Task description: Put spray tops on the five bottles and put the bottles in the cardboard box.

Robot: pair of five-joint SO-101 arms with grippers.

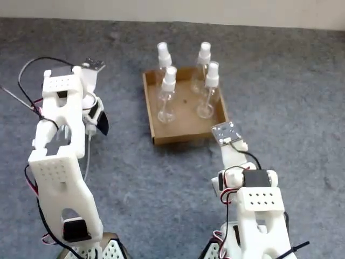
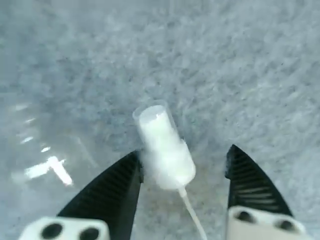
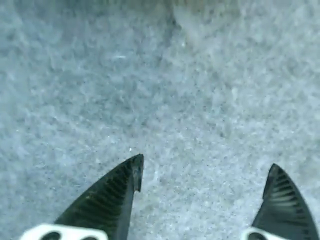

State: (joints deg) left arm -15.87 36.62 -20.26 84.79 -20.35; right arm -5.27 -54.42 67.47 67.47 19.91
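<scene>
A white spray top [image 2: 164,150] with a clear cap and a thin dip tube lies on the grey carpet between the fingers of my left gripper [image 2: 184,152], which is open around it. Beside it, faint glints mark a clear bottle [image 2: 42,167]. In the high view the left gripper [image 1: 98,122] sits left of the cardboard box [image 1: 178,137]. Several clear bottles [image 1: 167,100] with white spray tops stand upright in the box. My right gripper [image 3: 205,165] is open over bare carpet, just in front of the box's near right corner.
Grey carpet [image 1: 291,108] covers the whole table. The left arm's white body [image 1: 62,162] and the right arm's body [image 1: 253,205] fill the near side. Open carpet lies right of the box and behind it.
</scene>
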